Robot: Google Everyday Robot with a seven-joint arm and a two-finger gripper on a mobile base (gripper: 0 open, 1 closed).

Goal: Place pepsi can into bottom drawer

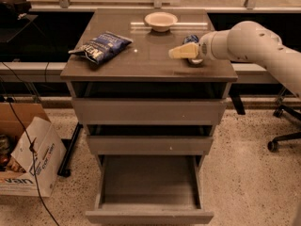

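The gripper [181, 52] is held low over the right side of the tabletop [141, 62], right at the pepsi can [191, 38], which is partly hidden behind it; nothing is gripped yet. The bottom drawer [149, 215] is seen pulled out below. A centred hold on the can's body should be secured first (the bowl [161, 20] and chip bag [101, 47] lie well apart). Only then should it be lifted straight up and carried forward past the tabletop's edge.
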